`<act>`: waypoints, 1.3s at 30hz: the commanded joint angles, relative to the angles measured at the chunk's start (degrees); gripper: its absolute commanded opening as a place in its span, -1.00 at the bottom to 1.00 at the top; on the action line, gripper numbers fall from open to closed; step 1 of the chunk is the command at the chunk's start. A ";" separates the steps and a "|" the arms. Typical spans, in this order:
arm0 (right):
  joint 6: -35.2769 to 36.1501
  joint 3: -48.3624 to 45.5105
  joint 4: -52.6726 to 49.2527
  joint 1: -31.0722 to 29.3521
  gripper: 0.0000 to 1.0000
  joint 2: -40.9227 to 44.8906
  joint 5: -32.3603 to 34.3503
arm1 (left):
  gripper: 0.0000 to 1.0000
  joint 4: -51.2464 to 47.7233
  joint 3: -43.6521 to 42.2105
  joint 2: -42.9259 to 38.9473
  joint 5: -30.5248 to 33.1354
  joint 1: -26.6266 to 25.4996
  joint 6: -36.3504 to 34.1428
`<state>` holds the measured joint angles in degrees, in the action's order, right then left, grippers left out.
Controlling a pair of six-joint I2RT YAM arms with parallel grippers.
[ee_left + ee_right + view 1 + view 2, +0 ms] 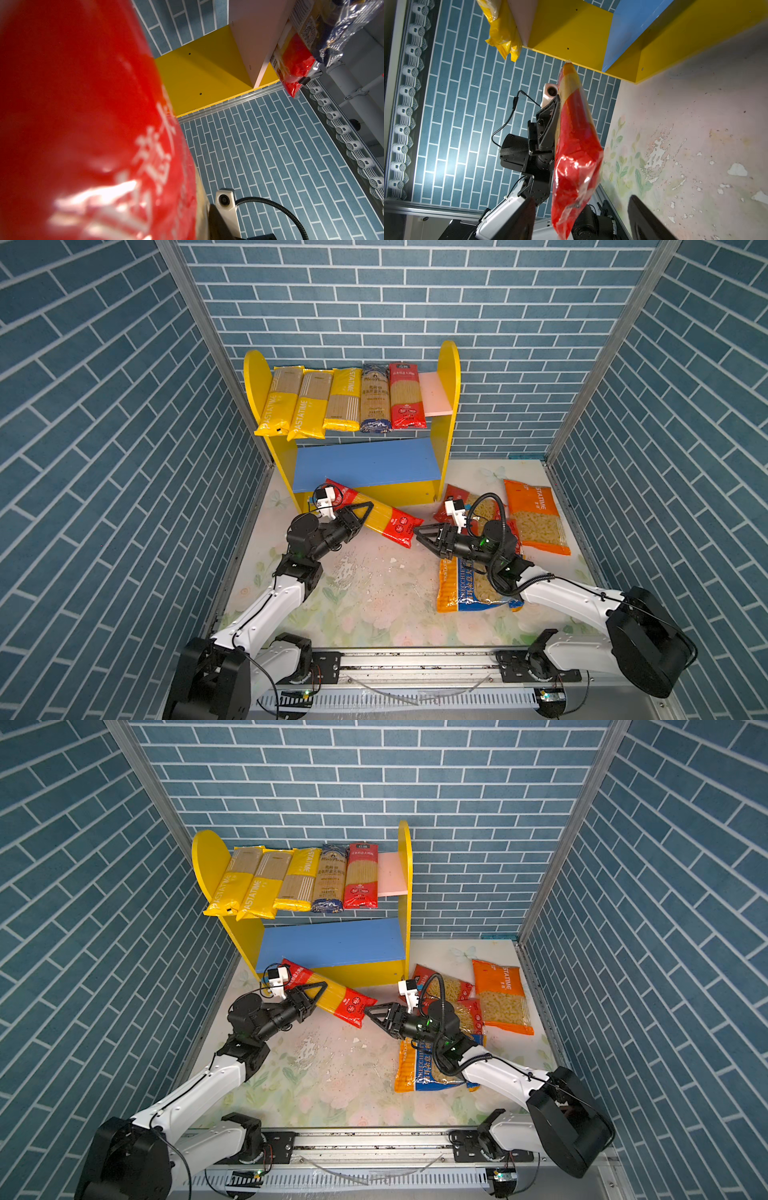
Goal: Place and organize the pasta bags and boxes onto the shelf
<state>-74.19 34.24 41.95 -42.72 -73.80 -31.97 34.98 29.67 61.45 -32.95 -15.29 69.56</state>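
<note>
Red spaghetti pack (83,124) crowds the left wrist lens, blurred, film glossy. Left gripper (367,508) is clamped across it near mid-length, on the yellow band. In both top views the pack hangs tilted, long axis running 10 to 4 o'clock, upper end by the foot of the shelf (451,377), lower red end toward the right gripper (420,534). Right wrist view: pack clear of the table (374,593); far tip at the front edge of the yellow side panel (566,29), touching or just short, cannot tell.

Right gripper: jaws spread wide either side of the pack's lower end, gripping nothing.

Shelf at 12 o'clock. Pink upper board (434,393) carries five long packs in a row, with one bare slot at its 3 o'clock end, beside the shelved red pack (407,396). Blue lower board (365,464) bare. Short-pasta bags loose at 3 to 5 o'clock, among them orange bag (536,514) and blue-orange bag (469,589).

Judgement: step in hand is carrying this pack to that slot. Close the right jaws on the lower red end first. Draw the tip away from the side panel, turn the long axis to 12–6 to match the row, rise above the blue board's front edge, then slide in. Slot looks narrow; neighbour may shift. Film slippery, ends likely to sag.
</note>
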 commanded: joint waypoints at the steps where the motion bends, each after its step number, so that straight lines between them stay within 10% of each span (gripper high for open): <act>1: 4.04 5.49 -4.02 -3.08 0.41 -1.60 3.63 | -0.58 9.82 2.70 -2.44 -1.16 -0.13 0.35; 14: 5.54 1.07 12.01 -10.49 -0.59 -3.66 19.53 | -0.40 7.56 1.38 -3.55 -1.05 -3.61 0.24; 21: 4.45 0.85 9.03 -10.42 0.11 -3.03 21.24 | -0.57 8.08 1.16 -3.77 -2.61 -3.61 0.75; 27: 2.99 1.16 9.33 -9.82 -0.14 -3.69 21.28 | -0.58 8.41 0.68 -3.45 -4.12 -4.47 0.26; 31: 2.39 1.69 9.42 -9.75 -0.60 -3.42 20.88 | -0.25 9.01 1.51 -2.90 -4.58 -4.84 0.61; 39: 4.87 2.70 3.88 -9.70 -0.80 8.00 25.73 | 0.44 6.79 -0.27 -8.22 -0.90 -4.82 0.36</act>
<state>-71.94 34.87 45.04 -52.86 -71.90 -10.83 35.73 29.23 56.99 -35.22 -20.23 71.16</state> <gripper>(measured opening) 0.232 0.709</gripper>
